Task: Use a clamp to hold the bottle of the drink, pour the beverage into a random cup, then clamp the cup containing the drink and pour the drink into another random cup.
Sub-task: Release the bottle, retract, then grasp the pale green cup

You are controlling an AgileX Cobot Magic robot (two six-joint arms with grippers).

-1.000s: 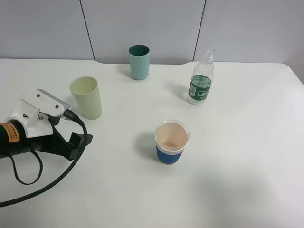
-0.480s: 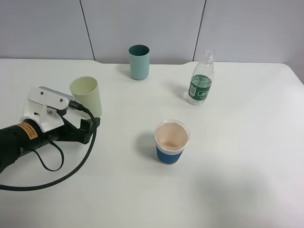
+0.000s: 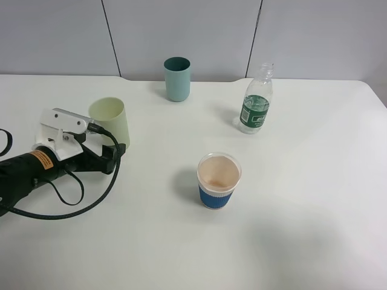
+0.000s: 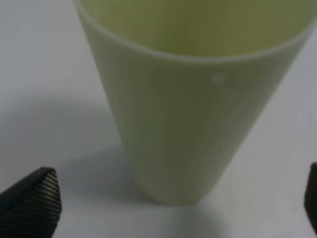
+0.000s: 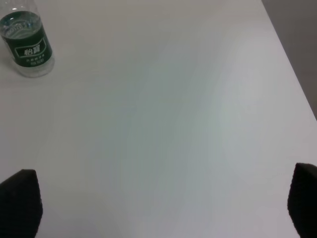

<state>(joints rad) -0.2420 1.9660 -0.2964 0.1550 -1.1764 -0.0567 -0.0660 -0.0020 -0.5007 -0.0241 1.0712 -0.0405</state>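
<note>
I am bringing the left gripper [image 3: 110, 157] in toward the pale yellow-green cup [image 3: 110, 124]. Over the last second it has been swinging up from about 8 o'clock on the table [image 3: 302, 229], and it is now sitting low at the cup's base, on its 7 o'clock side. In the left wrist view the fingers [image 4: 29, 203] are standing spread wide, one on either side of the cup's foot and not touching it.

The cup is standing upright at 10 o'clock. The bottle [image 3: 256, 109] is standing uncapped at 1 o'clock, well apart, and the blue-sleeved cup [image 3: 218, 181] is waiting near the middle.

So I am judging that I am lining up the cup grasp, not the bottle pour. Whether the cup is holding any beverage, I cannot tell. The right gripper [image 5: 161, 208] is hanging well away from the bottle, holding nothing, its fingers spread too. Next I am expecting to push further in before closing.
</note>
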